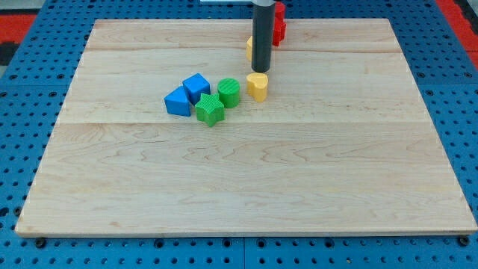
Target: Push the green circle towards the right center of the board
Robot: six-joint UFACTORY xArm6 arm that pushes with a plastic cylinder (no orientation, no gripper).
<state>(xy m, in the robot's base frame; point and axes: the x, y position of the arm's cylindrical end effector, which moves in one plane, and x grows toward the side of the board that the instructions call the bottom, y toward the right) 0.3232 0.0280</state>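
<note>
The green circle [228, 93] is flanked by a yellow block [257, 86]; with the gripperless tip [260, 71] just above that block, it may be shoved instead.

Bright, even overhead light; the board [246, 172] shows no glare. Blocks cast only short, soft shadows. Focus is sharp throughout, edges undistorted.

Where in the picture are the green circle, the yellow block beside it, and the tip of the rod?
green circle [229, 92]: camera view, on its ridged top face.
yellow block [258, 86]: camera view, on its top face, at the view's right of the circle.
my tip [260, 70]: camera view, the rod's very end, just above the yellow block.
</note>
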